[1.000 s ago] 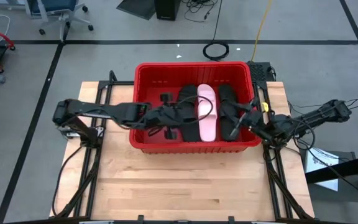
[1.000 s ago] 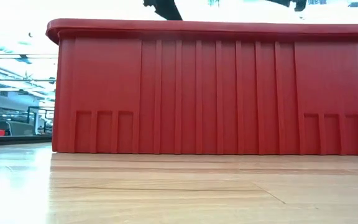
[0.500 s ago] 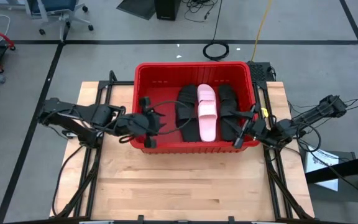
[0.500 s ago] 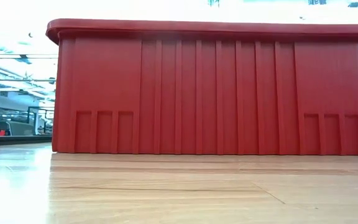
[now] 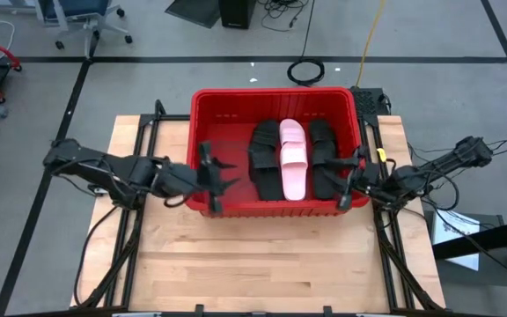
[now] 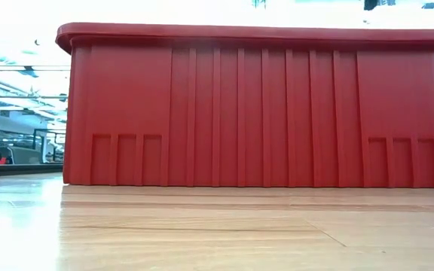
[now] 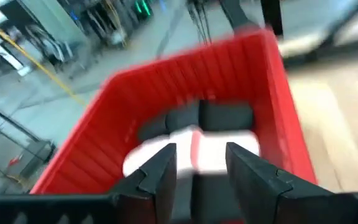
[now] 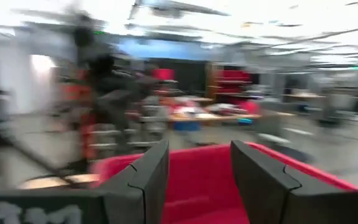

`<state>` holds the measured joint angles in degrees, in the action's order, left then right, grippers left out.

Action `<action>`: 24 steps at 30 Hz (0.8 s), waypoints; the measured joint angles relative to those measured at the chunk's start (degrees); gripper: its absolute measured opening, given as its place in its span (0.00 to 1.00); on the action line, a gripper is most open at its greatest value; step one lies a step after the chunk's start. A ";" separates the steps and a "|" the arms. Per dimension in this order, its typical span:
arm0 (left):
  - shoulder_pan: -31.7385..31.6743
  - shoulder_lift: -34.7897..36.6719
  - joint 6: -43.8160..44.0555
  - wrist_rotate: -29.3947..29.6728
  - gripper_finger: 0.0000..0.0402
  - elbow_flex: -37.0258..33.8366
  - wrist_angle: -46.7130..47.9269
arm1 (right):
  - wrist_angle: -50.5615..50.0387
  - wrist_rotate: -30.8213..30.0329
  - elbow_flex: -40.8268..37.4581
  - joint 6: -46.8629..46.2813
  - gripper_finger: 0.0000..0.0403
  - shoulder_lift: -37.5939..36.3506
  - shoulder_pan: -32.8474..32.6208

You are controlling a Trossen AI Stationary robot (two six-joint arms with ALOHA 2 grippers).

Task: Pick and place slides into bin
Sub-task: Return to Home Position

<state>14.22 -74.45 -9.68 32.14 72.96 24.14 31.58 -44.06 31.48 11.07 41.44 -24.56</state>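
Note:
The red bin point(image 5: 275, 204) stands on the far half of the wooden table. Inside it, slides lie on the bin's floor side by side: a black one point(image 5: 265, 158), a pale pink one point(image 5: 293, 160) and a black one point(image 5: 324, 157). My left gripper point(image 5: 213, 178) hovers open over the bin's near left corner, pointing into it; the left wrist view shows the slides point(image 7: 194, 140) beyond its empty fingers point(image 7: 197, 177). Above the bin's near right corner, my right gripper point(image 5: 350, 180) is open too, with nothing between its fingers point(image 8: 201, 171).
The bin's tall near wall point(image 6: 255, 105) fills the low view. The near half of the tabletop point(image 5: 262, 264) is bare wood. Black frame rails run along the table's left point(image 5: 130, 238) and right point(image 5: 390, 255) sides.
My left gripper has drawn back from over the slides in the middle of the bin toward the table's left edge, and now hangs over the bin's near left corner. My right gripper has pulled back a little toward the bin's near right corner. The slides have stayed where they were.

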 joint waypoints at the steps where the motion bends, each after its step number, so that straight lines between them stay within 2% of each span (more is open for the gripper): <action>1: -1.02 2.06 -0.52 -1.32 0.37 -3.20 -4.28 | -1.71 4.01 0.00 -1.67 0.40 -1.35 0.77; 5: -5.75 9.29 -1.72 -4.13 0.37 -14.48 -14.13 | -8.52 15.85 0.02 -7.92 0.40 -6.46 5.01; 6: -6.53 11.52 -1.08 -4.19 0.37 -16.36 -13.77 | -9.90 17.21 0.02 -8.63 0.40 -7.08 6.09; 12: -7.86 20.84 -0.13 -5.70 0.37 -22.98 -14.21 | -15.02 17.55 0.02 -11.05 0.40 -8.84 13.00; 15: -8.83 25.02 -0.19 -6.05 0.37 -26.36 -16.59 | -16.06 22.29 0.01 -12.66 0.40 -8.86 17.01; 19: -10.62 29.67 -0.20 -9.30 0.37 -31.02 -20.95 | -16.92 29.26 0.02 -15.10 0.40 -8.90 22.21; 22: -11.11 32.51 -0.76 -11.56 0.37 -33.37 -22.47 | -17.00 34.23 0.01 -15.53 0.40 -9.33 24.18; 24: -11.15 33.32 -0.41 -11.54 0.37 -33.71 -23.09 | -16.80 35.19 0.00 -15.38 0.40 -9.65 24.52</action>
<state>3.07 -41.14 -10.09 20.60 39.25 1.04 14.78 -8.87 31.48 -4.31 31.78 -0.05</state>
